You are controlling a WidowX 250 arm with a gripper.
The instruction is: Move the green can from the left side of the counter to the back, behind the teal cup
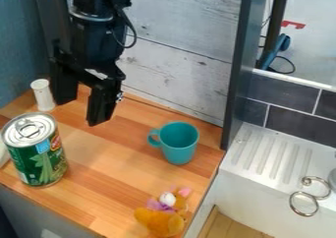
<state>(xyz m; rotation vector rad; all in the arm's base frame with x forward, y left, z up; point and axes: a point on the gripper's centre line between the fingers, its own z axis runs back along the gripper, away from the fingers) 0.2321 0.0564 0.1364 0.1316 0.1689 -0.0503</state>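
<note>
My black gripper hangs above the wooden tabletop at the end of a black robot arm that enters from the upper edge of the camera view. My jaws stand wide apart, angled downward, with nothing in their grasp.

Nearest to me are two items at the tabletop's left side: a small white cylinder, standing upright just beside my jaws in the view, and a green can, upright, its silver lid fitted with a ring pull. The can stands in front of the cylinder.

To the right, well apart from the can, a teal cup stands upright, its handle turned toward the can's side. In the foreground, near the tabletop's right edge, sits an orange-brown plush toy with pink and white parts.

Behind the tabletop rises a wall of whitewashed planks, bounded on the right by a dark upright post. Past it lies a white sink unit with a ridged draining surface, two metal rings at its right and dark tiles behind.
</note>
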